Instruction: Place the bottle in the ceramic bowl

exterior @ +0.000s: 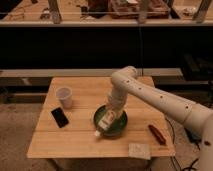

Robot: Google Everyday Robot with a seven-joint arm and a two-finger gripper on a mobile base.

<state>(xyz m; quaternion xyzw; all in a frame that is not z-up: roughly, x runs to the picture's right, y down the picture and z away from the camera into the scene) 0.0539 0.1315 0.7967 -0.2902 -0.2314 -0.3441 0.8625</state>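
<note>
The green ceramic bowl [123,125] sits on the wooden table [75,142], a little right of its middle. My gripper [107,120] hangs from the white arm and reaches down over the bowl's back middle. A small white bottle [102,127] shows at the gripper's tip, slanting over the bowl's front left rim, its lower end just outside the rim. Whether the bottle rests on the bowl or hangs above it I cannot tell.
A translucent white cup [64,96] stands at the table's left. A black phone [60,117] lies in front of it. A red elongated object [157,134] lies right of the bowl. A pale square pad [139,150] lies near the front edge.
</note>
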